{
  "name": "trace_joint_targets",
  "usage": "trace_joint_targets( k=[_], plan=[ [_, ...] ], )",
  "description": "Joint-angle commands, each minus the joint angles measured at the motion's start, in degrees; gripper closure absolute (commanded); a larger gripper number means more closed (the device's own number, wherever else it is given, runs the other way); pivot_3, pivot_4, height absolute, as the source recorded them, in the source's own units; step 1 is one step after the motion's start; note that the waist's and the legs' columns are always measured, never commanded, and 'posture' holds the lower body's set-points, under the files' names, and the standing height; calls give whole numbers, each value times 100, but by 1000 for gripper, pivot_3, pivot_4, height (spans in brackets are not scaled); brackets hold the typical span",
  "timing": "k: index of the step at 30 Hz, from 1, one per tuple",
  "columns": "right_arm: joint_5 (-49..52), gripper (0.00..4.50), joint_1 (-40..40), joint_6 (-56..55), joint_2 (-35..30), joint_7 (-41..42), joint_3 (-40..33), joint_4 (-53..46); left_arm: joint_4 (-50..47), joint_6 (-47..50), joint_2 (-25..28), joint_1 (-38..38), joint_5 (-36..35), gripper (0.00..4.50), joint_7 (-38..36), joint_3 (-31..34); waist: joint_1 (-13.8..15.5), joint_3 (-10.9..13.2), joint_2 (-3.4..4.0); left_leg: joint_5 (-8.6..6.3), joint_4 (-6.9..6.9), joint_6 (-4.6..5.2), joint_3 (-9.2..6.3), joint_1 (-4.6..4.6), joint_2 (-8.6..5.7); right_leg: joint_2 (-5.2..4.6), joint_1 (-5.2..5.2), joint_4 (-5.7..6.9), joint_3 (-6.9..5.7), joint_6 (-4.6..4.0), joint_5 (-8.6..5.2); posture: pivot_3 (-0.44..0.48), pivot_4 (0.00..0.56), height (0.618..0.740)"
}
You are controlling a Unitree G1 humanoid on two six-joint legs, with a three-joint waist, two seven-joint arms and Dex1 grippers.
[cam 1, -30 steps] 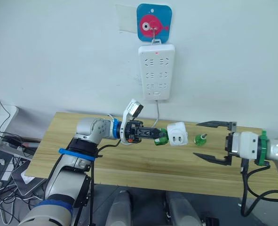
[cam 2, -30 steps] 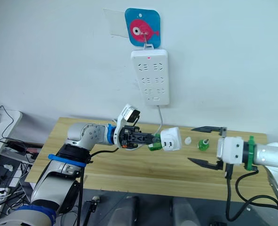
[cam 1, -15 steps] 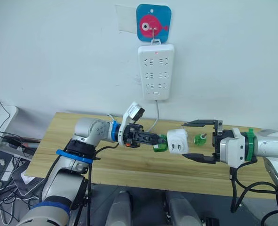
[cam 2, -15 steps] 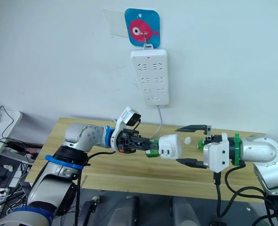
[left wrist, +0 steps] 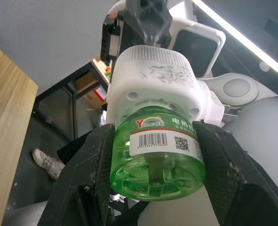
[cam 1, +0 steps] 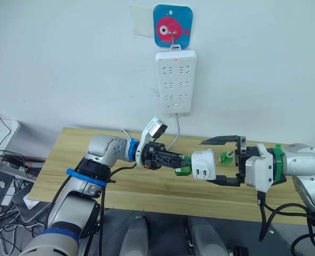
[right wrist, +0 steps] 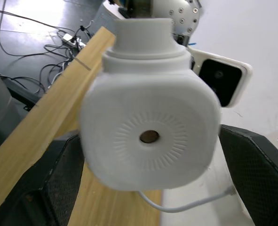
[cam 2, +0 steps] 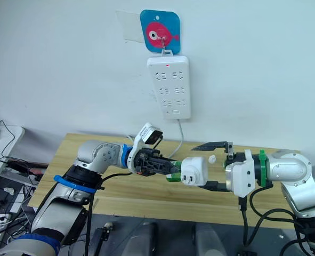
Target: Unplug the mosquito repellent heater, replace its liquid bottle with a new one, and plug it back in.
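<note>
- Presently, mosquito repellent heater (cam 1: 203, 164): white, held in the air above the wooden worktop (cam 1: 146, 184), prongs facing the head camera.
- Green liquid bottle (left wrist: 157, 160): seated in the heater's base, liquid inside; left tool (cam 1: 179, 160) clenched on it.
- Right tool (cam 1: 217, 160): fingers spread wide, one above and one below the heater, not touching it.
- Second green bottle (cam 1: 227, 157): upright on the worktop near its far edge.
- White power strip (cam 1: 175, 81): hung on the wall, sockets vacant.

- I'm seeing the heater (cam 1: 203, 164) hanging above the table (cam 1: 66, 160), between my two grippers.
- A power strip (cam 1: 176, 81) is hanging on the far wall.
</note>
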Motion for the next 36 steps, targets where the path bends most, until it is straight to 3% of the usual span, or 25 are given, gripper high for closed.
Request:
trace_joint_targets(
  k=[1,2,4,8,11,12,16,19,24,28,32,36],
  plan=[
    [220,1238,-45,-83,-13,106,6,-292,-136,-77,38,-88,-21,2259,-175,-78,0,0,0,0,0,0,0,0,0,0,0,0,0,0,0,-38,214,740],
    [230,1546,-56,-93,-5,120,10,-286,-133,-93,39,-82,-15,2259,-183,-86,1,0,0,0,0,0,0,0,0,0,0,0,0,0,0,-36,209,740],
    [234,1546,-63,-117,7,144,8,-270,-114,-88,39,-88,-18,2259,-198,-91,1,0,0,0,0,0,0,0,0,0,0,0,0,0,0,-36,209,740],
    [219,1546,-46,-134,16,156,-22,-212,-78,-112,4,-114,-1,960,-169,-49,1,-1,1,1,0,-2,-1,0,0,0,0,0,-1,0,0,-34,201,740],
    [169,1546,190,-37,-61,45,-224,-129,56,-682,36,-188,265,67,-148,22,7,-1,1,2,0,-3,-1,0,0,-1,0,0,-1,0,0,-33,195,740],
    [160,1546,254,-17,-81,18,-271,-117,82,-822,48,-198,328,0,-157,25,7,-1,1,2,0,-4,-1,0,0,-1,0,-1,-2,0,0,-37,191,740],
    [126,1546,702,1168,-70,-786,-780,68,-391,-3403,317,260,1523,0,-196,-206,4,-4,4,12,-1,-21,3,1,0,-2,0,-1,3,-1,1,-32,186,740],
    [394,1546,723,2464,-49,-1350,-1006,-45,-464,-5062,165,605,2149,0,152,-130,16,-6,6,16,-3,-27,7,8,5,-9,1,2,8,-2,1,-26,182,740],
    [1442,1546,460,5479,-4,-2434,-1354,-593,-364,-7435,-466,804,2961,0,1386,165,67,-7,3,17,-3,-25,7,3,1,-21,0,2,8,-2,2,-12,177,740],
    [3226,1546,-131,8156,816,-3923,-2080,-730,458,-9576,-732,622,4110,0,2565,85,74,-12,-1,14,-6,-20,8,1,-3,-20,0,-2,7,-2,2,-7,178,740],
    [4365,1546,-634,9608,1555,-5051,-2748,-732,1129,-10748,-779,426,4912,0,3320,-130,83,-14,1,6,-8,0,11,1,-10,-14,-3,4,8,-3,3,-8,182,740],
    [5144,1546,-933,10429,1973,-5963,-3152,-766,1550,-11164,-867,224,5462,0,3938,-279,125,-15,2,6,-7,1,10,-9,-16,-19,-7,-1,5,-3,3,-17,182,740]
  ],
)
